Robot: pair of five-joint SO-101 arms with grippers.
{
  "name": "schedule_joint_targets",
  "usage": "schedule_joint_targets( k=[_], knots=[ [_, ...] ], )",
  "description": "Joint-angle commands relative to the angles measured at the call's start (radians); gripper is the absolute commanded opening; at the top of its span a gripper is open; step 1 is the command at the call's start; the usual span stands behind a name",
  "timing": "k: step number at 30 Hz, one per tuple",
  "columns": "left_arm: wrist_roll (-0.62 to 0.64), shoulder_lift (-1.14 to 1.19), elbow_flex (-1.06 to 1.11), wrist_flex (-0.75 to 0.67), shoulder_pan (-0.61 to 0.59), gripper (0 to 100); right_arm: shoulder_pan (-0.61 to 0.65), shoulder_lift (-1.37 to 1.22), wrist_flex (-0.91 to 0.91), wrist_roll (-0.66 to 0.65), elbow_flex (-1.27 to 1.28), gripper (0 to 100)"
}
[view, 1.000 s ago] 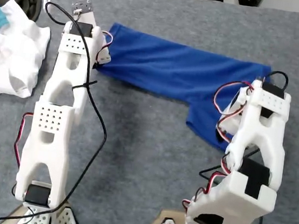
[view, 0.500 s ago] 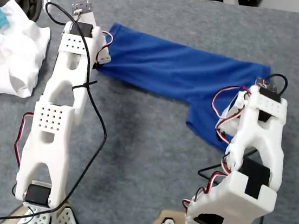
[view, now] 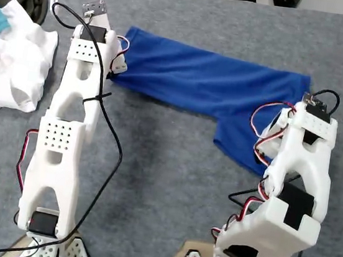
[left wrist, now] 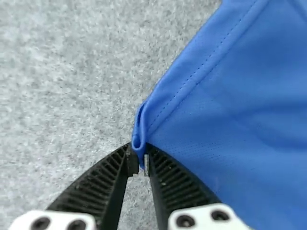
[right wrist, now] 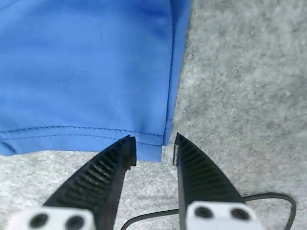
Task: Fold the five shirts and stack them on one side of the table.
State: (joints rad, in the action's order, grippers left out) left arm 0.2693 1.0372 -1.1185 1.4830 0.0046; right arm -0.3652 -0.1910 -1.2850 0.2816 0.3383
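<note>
The grey table (view: pixel 167 165) carries no folded stack, so the task looks barely begun. The blue shirt (view: pixel 208 86) lies spread across the far middle, seemingly mid-fold. A crumpled heap of other shirts (view: pixel 13 65) waits at the far left, unfolded. The left tool (left wrist: pixel 138 165) is clamped on the blue shirt's left corner. The right tool (right wrist: pixel 153 146) stands apart around its right hem corner, not yet gripping.

The right gripper (right wrist: pixel 152 146) hung just above the grey desk (right wrist: pixel 240 72), its two black ribbed jaws standing apart. The hemmed corner of the blue shirt (right wrist: pixel 86 72) lay flat on the desk, reaching into the gap between the jaw tips. A thin black cable (right wrist: pixel 268 196) curved beside the gripper.
</note>
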Motion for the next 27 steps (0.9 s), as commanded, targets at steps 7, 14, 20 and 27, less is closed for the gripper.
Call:
schedule_joint_targets(
  k=[7,14,20,27],
  knots=[
    [-0.006,-0.018,-0.051,0.008,-0.017,2,-0.007,-0.091,0.043,0.005,-0.005,14.2],
    [-0.006,-0.018,-0.049,0.008,-0.017,2,0.038,-0.076,0.014,0.011,-0.03,14.1],
    [-0.006,-0.018,-0.049,0.008,-0.018,2,0.073,-0.045,-0.018,0.012,-0.045,12.1],
    [-0.006,-0.018,-0.049,0.006,-0.017,2,0.085,-0.054,-0.018,0.012,-0.041,11.1]
  ],
)
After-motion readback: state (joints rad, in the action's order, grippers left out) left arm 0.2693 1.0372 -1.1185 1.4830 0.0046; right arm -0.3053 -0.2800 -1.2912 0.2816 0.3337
